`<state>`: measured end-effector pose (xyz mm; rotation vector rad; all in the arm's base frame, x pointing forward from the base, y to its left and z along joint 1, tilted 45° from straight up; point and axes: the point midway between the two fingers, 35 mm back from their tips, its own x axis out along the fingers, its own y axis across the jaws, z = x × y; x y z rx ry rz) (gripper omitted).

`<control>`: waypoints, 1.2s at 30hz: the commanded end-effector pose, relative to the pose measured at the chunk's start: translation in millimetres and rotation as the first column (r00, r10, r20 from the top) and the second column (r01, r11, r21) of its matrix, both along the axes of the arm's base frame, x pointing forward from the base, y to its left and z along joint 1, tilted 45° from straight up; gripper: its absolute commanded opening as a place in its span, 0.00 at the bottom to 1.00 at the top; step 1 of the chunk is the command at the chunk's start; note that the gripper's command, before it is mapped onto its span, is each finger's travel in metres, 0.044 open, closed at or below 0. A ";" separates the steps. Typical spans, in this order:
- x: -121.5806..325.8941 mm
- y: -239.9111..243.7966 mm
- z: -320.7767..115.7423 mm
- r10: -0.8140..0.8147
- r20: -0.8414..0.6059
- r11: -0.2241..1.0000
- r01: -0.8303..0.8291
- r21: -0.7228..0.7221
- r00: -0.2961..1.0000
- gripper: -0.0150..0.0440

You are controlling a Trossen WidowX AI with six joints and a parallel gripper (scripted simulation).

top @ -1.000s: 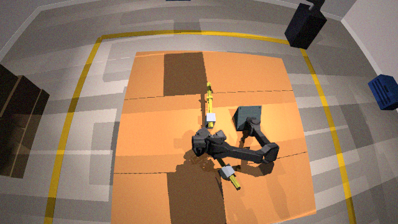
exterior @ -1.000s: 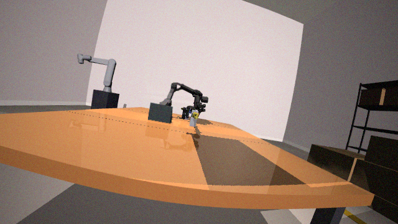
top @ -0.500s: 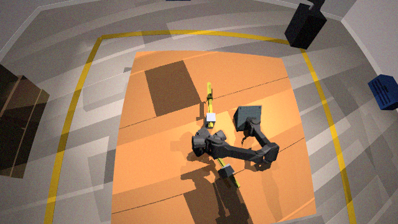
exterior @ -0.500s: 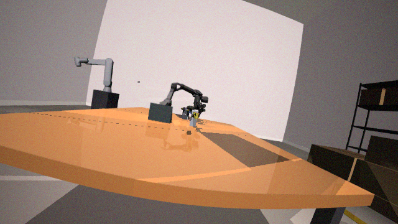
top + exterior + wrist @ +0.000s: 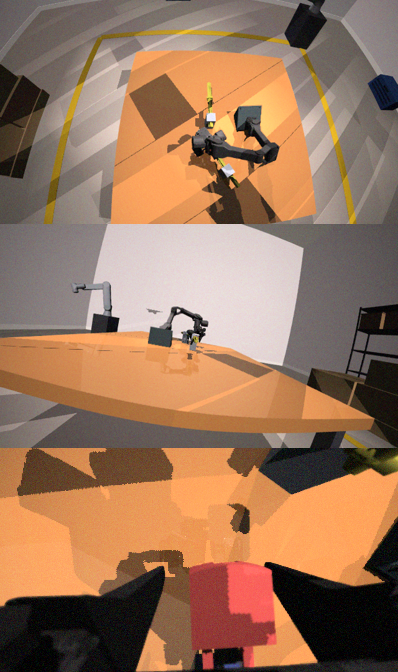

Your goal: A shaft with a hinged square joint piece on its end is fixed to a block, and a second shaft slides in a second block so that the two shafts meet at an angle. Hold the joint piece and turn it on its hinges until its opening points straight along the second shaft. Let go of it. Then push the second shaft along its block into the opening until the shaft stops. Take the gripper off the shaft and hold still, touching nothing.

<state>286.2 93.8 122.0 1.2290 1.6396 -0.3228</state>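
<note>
The red joint piece stands between the fingers of my gripper in the wrist view. The gripper is open, with a gap on each side of the piece. Its opening's direction cannot be told. In the top view the arm hides the piece and the fingertips. The fixed yellow shaft runs through its pale block at the lower right of the gripper. The second yellow shaft, with a collar, passes through the other pale block, above the gripper. Its near end points toward the gripper area, at an angle to the fixed shaft.
The arm's dark base box stands on the orange table, to the right of the second shaft in the top view. The arm reaches around from it over the fixed shaft. Sharp shadows lie across the table.
</note>
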 end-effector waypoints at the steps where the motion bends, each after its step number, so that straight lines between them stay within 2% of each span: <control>1: -0.5 -1.5 1.3 0.008 -0.010 1.000 -0.008 0.014 1.000 1.00; 8: -0.4 -18.0 18.9 0.063 -0.072 0.983 -0.050 0.177 0.995 1.00; 18: -1.6 -19.6 18.3 0.060 -0.077 0.983 -0.046 0.176 0.995 1.00; 31: -0.5 -111.9 113.4 0.031 0.283 0.998 -0.047 0.050 0.959 1.00; 36: -1.5 -116.1 117.1 0.033 0.296 0.998 -0.048 0.041 0.955 1.00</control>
